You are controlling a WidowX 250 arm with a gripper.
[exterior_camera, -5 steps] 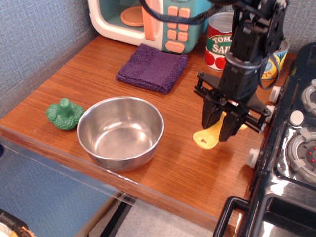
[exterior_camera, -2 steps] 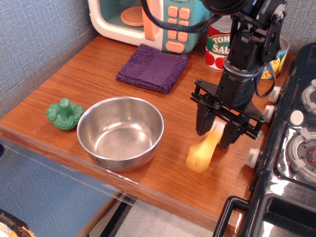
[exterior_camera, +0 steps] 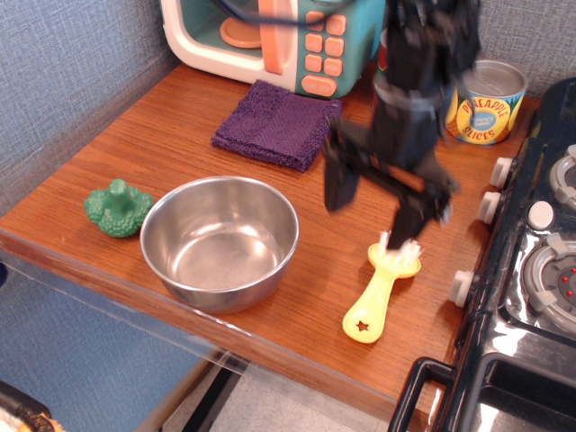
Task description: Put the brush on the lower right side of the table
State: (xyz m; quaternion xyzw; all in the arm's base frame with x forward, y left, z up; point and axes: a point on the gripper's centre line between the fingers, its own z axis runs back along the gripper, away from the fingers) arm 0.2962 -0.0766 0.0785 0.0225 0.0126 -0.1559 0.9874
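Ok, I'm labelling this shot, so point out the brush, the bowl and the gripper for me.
brush [exterior_camera: 378, 292]: camera view, middle of its yellow handle.
bowl [exterior_camera: 219, 241]: camera view, inside bottom of the metal bowl.
gripper [exterior_camera: 373, 202]: camera view, midway between its open fingertips.

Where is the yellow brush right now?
The brush lies flat on the table near its front right edge, between the steel bowl and the black stove, just below the open gripper, which is not touching it.

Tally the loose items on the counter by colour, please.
Yellow: 1, brush
Green: 1, toy broccoli
Purple: 1, cloth
Silver: 1, bowl
Printed cans: 1 clear, pineapple can; any other is hidden by the arm.
Total: 5
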